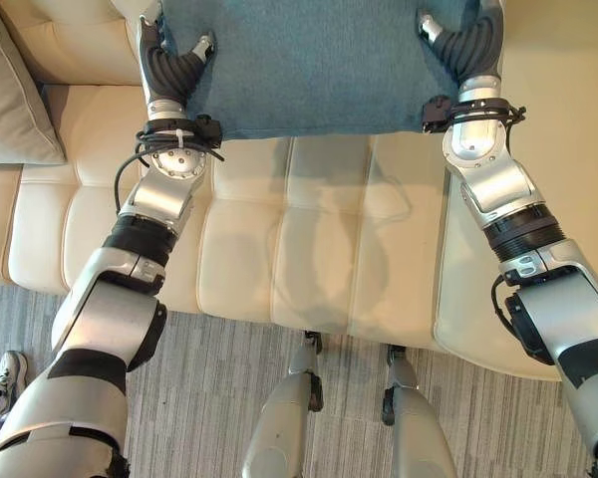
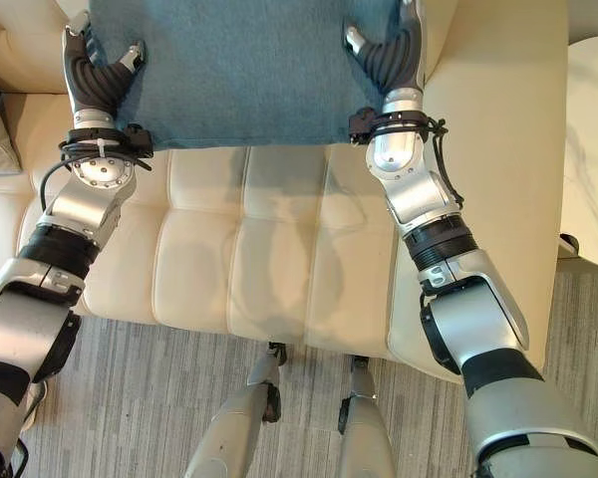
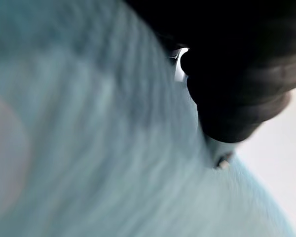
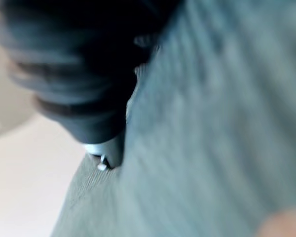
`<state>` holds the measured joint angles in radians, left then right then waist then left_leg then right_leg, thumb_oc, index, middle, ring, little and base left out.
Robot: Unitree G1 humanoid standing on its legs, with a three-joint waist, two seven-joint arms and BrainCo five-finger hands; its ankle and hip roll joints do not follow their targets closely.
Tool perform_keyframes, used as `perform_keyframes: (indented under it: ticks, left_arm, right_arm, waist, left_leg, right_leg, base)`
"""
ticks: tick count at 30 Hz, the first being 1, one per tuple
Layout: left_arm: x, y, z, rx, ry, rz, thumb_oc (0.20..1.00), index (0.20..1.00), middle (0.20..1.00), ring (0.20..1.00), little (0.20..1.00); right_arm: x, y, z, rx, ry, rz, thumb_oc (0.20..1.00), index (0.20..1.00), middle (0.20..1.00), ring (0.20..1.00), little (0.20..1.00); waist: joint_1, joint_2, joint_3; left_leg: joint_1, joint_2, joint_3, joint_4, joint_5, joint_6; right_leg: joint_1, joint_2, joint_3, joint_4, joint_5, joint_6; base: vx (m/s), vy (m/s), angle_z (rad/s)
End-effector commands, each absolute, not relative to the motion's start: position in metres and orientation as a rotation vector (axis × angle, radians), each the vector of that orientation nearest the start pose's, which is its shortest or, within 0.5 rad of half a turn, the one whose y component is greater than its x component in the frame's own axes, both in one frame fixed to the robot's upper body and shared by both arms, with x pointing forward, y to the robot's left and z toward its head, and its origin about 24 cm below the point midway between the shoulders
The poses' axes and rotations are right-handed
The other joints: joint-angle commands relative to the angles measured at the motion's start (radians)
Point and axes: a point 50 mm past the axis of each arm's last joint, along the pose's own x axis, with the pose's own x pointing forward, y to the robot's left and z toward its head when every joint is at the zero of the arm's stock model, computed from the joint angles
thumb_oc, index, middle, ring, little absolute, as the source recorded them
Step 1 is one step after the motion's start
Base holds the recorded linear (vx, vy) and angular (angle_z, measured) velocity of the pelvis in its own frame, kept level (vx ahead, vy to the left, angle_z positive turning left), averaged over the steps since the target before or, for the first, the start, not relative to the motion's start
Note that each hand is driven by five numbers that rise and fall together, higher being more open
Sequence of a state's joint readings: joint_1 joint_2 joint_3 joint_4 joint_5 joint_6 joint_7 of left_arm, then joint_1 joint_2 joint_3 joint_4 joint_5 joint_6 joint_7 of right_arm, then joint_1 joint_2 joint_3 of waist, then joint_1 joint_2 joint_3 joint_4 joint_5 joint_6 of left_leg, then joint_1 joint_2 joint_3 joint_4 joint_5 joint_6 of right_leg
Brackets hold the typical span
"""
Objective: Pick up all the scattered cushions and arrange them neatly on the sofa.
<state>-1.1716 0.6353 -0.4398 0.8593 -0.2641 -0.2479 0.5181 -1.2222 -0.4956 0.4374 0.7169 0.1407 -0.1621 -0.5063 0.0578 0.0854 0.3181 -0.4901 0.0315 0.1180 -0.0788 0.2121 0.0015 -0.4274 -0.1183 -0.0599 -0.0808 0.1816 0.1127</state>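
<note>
I hold a large blue-grey cushion [image 1: 309,65] up over the cream sofa [image 1: 309,239], near its backrest. My left hand [image 1: 167,68] grips the cushion's left edge, thumb on the front face and the fingers hidden behind it. On the opposite edge my right hand [image 1: 470,45] grips the same way, its thumb pressed on the fabric. The cushion's lower edge hangs level well above the seat. Up close, the blue weave [image 3: 89,148] lies against the left hand's dark cover, and the fabric [image 4: 212,123] also lies against the right hand's cover.
A beige cushion [image 1: 15,90] leans at the sofa's left end. The sofa's right arm [image 2: 498,149] runs beside my right arm, with a white round table [image 2: 593,149] beyond it. Grey carpet [image 1: 229,378] lies in front, and a person's shoe [image 1: 10,370] shows at the lower left.
</note>
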Motion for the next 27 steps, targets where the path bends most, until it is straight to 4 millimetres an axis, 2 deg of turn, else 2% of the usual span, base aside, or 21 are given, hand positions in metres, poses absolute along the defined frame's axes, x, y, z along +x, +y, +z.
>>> perform_keyframes:
  ticks: [1, 3, 6, 9, 10, 17, 18, 19, 21, 24, 25, 26, 27]
  left_arm:
    - [0.384, 0.234, 0.336, 0.472, -0.734, 0.450, 1.000, 1.000, 1.000, 1.000, 1.000]
    - [0.387, 0.241, 0.318, 0.498, -0.668, 0.445, 1.000, 1.000, 1.000, 1.000, 1.000]
    - [0.388, 0.254, 0.278, 0.482, -0.552, 0.442, 1.000, 1.000, 1.000, 1.000, 1.000]
    - [0.385, 0.263, 0.249, 0.530, -0.475, 0.421, 1.000, 1.000, 1.000, 1.000, 1.000]
    - [0.381, 0.274, 0.233, 0.523, -0.421, 0.423, 1.000, 1.000, 1.000, 1.000, 1.000]
    - [0.368, 0.283, 0.214, 0.420, -0.413, 0.401, 1.000, 1.000, 1.000, 1.000, 1.000]
    - [0.359, 0.278, 0.203, 0.379, -0.429, 0.368, 1.000, 1.000, 1.000, 1.000, 1.000]
    - [0.359, 0.279, 0.203, 0.379, -0.429, 0.368, 1.000, 1.000, 1.000, 1.000, 1.000]
    - [0.338, 0.269, 0.180, 0.302, -0.447, 0.296, 1.000, 1.000, 1.000, 1.000, 1.000]
    - [0.310, 0.264, 0.140, 0.247, -0.373, 0.232, 1.000, 1.000, 1.000, 1.000, 1.000]
    - [0.288, 0.268, 0.110, 0.251, -0.279, 0.203, 1.000, 1.000, 1.000, 1.000, 1.000]
    - [0.287, 0.268, 0.110, 0.251, -0.277, 0.202, 1.000, 1.000, 1.000, 1.000, 1.000]
    - [0.277, 0.272, 0.095, 0.263, -0.221, 0.196, 1.000, 1.000, 1.000, 1.000, 1.000]
  right_arm:
    - [0.383, -0.129, 0.344, -0.425, -0.844, -0.155, 1.000, 1.000, 1.000, 1.000, 1.000]
    - [0.388, -0.133, 0.326, -0.443, -0.781, -0.130, 1.000, 1.000, 1.000, 1.000, 1.000]
    - [0.393, -0.140, 0.287, -0.435, -0.664, -0.089, 1.000, 1.000, 1.000, 1.000, 1.000]
    - [0.393, -0.151, 0.262, -0.392, -0.591, -0.064, 1.000, 1.000, 1.000, 1.000, 1.000]
    - [0.389, -0.159, 0.256, -0.396, -0.579, -0.049, 1.000, 1.000, 1.000, 1.000, 1.000]
    - [0.378, -0.179, 0.246, -0.404, -0.574, -0.044, 1.000, 1.000, 1.000, 1.000, 1.000]
    - [0.368, -0.184, 0.236, -0.401, -0.577, -0.032, 1.000, 1.000, 1.000, 1.000, 1.000]
    - [0.368, -0.184, 0.235, -0.401, -0.577, -0.032, 1.000, 1.000, 1.000, 1.000, 1.000]
    - [0.346, -0.191, 0.206, -0.386, -0.552, 0.005, 1.000, 1.000, 1.000, 1.000, 1.000]
    - [0.318, -0.205, 0.166, -0.361, -0.474, 0.019, 1.000, 1.000, 1.000, 1.000, 1.000]
    - [0.295, -0.220, 0.134, -0.379, -0.373, 0.013, 1.000, 1.000, 1.000, 1.000, 1.000]
    - [0.295, -0.219, 0.133, -0.379, -0.372, 0.013, 1.000, 1.000, 1.000, 1.000, 1.000]
    - [0.284, -0.229, 0.114, -0.389, -0.299, 0.002, 1.000, 1.000, 1.000, 1.000, 1.000]
  waist:
    - [0.016, -0.036, 0.012]
    - [0.007, -0.044, 0.017]
    - [-0.003, -0.055, 0.029]
    - [-0.009, -0.060, 0.035]
    - [-0.012, -0.065, 0.036]
    - [-0.017, -0.070, 0.033]
    - [-0.019, -0.074, 0.026]
    - [-0.019, -0.074, 0.025]
    - [-0.025, -0.083, 0.001]
    - [-0.037, -0.100, -0.031]
    - [-0.050, -0.110, -0.060]
    - [-0.050, -0.111, -0.063]
    - [-0.058, -0.114, -0.074]
  left_leg:
    - [0.010, -0.033, -0.021, -0.007, -0.074, -0.091]
    - [0.000, -0.029, -0.022, -0.008, -0.069, -0.094]
    - [0.008, -0.024, -0.020, -0.008, -0.071, -0.097]
    - [0.020, -0.022, -0.019, -0.008, -0.074, -0.096]
    - [0.026, -0.021, -0.016, -0.008, -0.071, -0.098]
    - [0.065, -0.014, -0.010, -0.008, -0.078, -0.103]
    - [0.089, -0.012, -0.010, -0.008, -0.085, -0.102]
    - [0.088, -0.012, -0.010, -0.008, -0.085, -0.102]
    - [0.133, -0.009, -0.006, -0.008, -0.102, -0.096]
    - [0.195, -0.006, 0.000, -0.008, -0.125, -0.088]
    - [0.238, -0.006, 0.005, -0.008, -0.140, -0.079]
    - [0.235, -0.007, 0.005, -0.008, -0.137, -0.079]
    - [0.260, -0.007, 0.008, -0.008, -0.147, -0.075]
  right_leg:
    - [-0.054, -0.034, -0.008, 0.043, -0.050, 0.068]
    - [-0.062, -0.030, -0.011, 0.040, -0.049, 0.067]
    - [-0.055, -0.027, -0.012, 0.041, -0.054, 0.065]
    - [-0.047, -0.026, -0.007, 0.043, -0.057, 0.060]
    - [-0.042, -0.025, -0.007, 0.042, -0.054, 0.058]
    - [-0.002, -0.023, -0.014, 0.037, -0.058, 0.056]
    - [0.022, -0.023, -0.018, 0.035, -0.061, 0.055]
    - [0.021, -0.023, -0.018, 0.035, -0.060, 0.055]
    - [0.070, -0.024, -0.024, 0.028, -0.069, 0.052]
    - [0.131, -0.025, -0.031, 0.028, -0.087, 0.052]
    - [0.175, -0.026, -0.035, 0.027, -0.097, 0.053]
    - [0.172, -0.026, -0.035, 0.026, -0.094, 0.053]
    - [0.194, -0.024, -0.036, 0.028, -0.103, 0.053]
  base:
    - [-0.04, -0.051, 0.01]
    - [-0.03, -0.035, 0.05]
    - [-0.03, -0.013, 0.07]
    - [-0.05, -0.003, -0.02]
    - [-0.04, 0.001, 0.00]
    - [-0.04, -0.003, -0.04]
    - [0.00, 0.000, 0.00]
    - [0.00, 0.000, 0.00]
    - [0.06, -0.014, -0.03]
    - [0.11, -0.001, 0.00]
    - [0.11, 0.011, -0.01]
    - [0.10, 0.034, 0.00]
    - [0.04, 0.044, 0.00]
